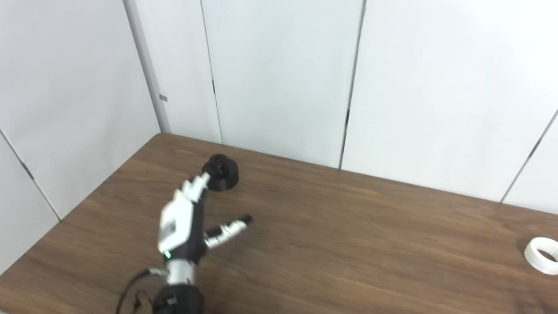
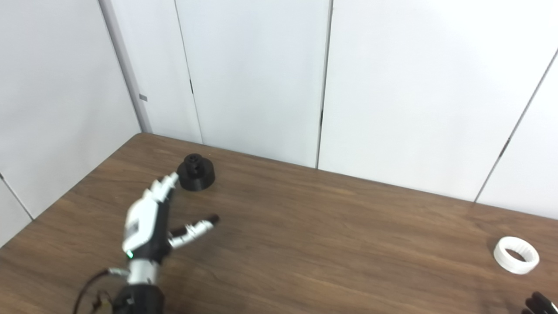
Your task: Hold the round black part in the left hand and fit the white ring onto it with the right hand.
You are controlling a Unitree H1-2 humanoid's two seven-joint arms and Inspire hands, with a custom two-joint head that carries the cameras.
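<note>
Wood-grain table (image 1: 348, 244) filled the left eye view, backed by white wall panels (image 1: 283, 74). The round black part (image 1: 221, 172) sat near the table's far left corner, upright on its wide base. The left hand (image 1: 185, 218) hovered over the left side of the table with fingers (image 1: 196, 185) stretched toward the part and thumb (image 1: 229, 229) splayed to the side, holding nothing; the fingertips looked just beside the part's near edge, though contact could not be judged. The white ring (image 1: 542, 255) lay flat near the table's right edge, well apart from the part. From the right eye view, the same layout held, and only dark fingertips of the right hand (image 2: 538, 303) showed at the bottom right corner, just nearer than the ring; whether they were spread or clenched could not be told.
</note>
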